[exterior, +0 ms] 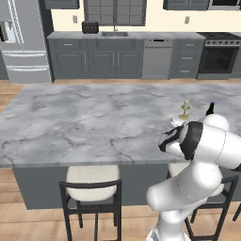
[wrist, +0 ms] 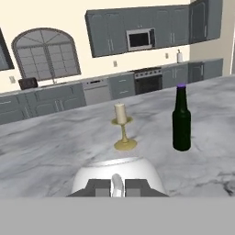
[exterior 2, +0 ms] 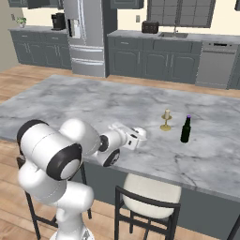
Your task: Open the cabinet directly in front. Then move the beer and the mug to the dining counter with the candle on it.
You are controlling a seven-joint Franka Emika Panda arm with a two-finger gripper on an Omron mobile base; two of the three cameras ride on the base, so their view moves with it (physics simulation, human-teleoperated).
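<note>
My gripper (wrist: 117, 186) is shut on the handle of a white mug (wrist: 117, 170), held low over the near part of the dining counter (wrist: 46, 151). I cannot tell whether the mug touches the marble. Just beyond it stands the cream candle (wrist: 121, 126) in its golden holder, with the dark beer (wrist: 181, 120) upright to its right. From the right base view, the gripper (exterior 2: 138, 137) and mug (exterior 2: 140, 132) are left of the candle (exterior 2: 166, 120) and the beer (exterior 2: 186, 130). The candle (exterior: 184, 110) and beer (exterior: 210, 108) rise behind my arm. I cannot tell which wall cabinet is the task's.
Stools with cream seats (exterior: 92, 186) (exterior 2: 150, 197) stand along the counter's near side under my arm. Broad bare marble (exterior: 84, 117) stretches left of the candle. A fridge (exterior 2: 84, 37), sink run and range (exterior: 219, 56) line the far wall.
</note>
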